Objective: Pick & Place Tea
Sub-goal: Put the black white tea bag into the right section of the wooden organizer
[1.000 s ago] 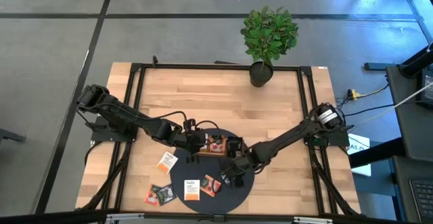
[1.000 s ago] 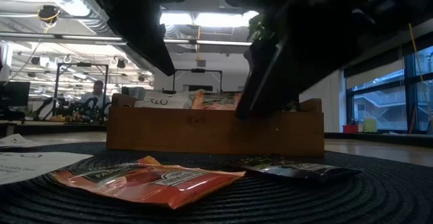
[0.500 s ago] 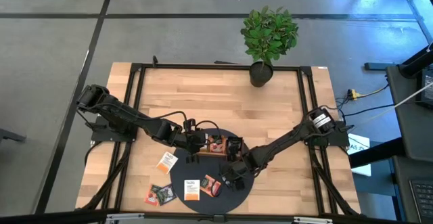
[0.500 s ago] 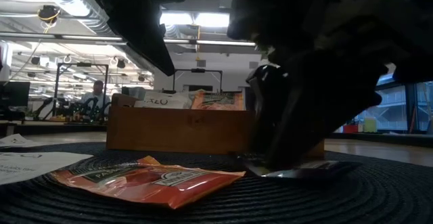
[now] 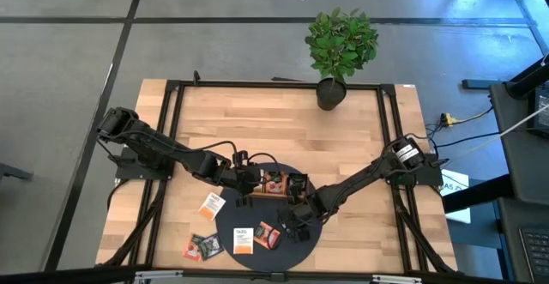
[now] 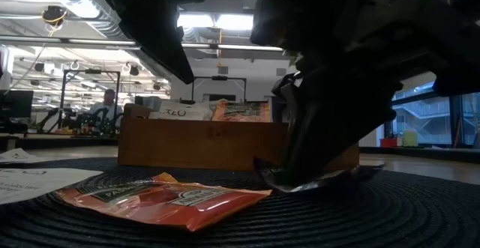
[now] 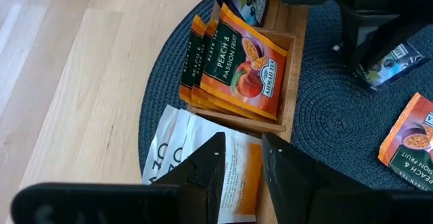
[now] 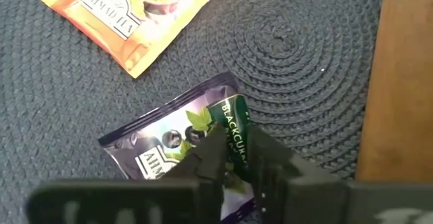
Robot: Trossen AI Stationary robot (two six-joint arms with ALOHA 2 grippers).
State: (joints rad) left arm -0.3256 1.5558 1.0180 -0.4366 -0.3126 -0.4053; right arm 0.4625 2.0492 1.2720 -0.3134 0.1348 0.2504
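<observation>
So nearest the table-level camera, a flat orange tea sachet [image 6: 161,197] lies on the round dark woven mat [image 5: 230,224]. Just behind it the right gripper [image 8: 233,158] is down on the mat with its jaws pinched together on the edge of a dark blue blackcurrant tea sachet [image 8: 179,143], which bends up at one end. Beyond sits the brown wooden compartment tray [image 6: 195,144] with orange peach sachets [image 7: 240,58] stacked inside. The left gripper [image 7: 240,153] hangs over white-and-orange sachets in the tray's end compartment, jaws slightly apart, holding nothing.
</observation>
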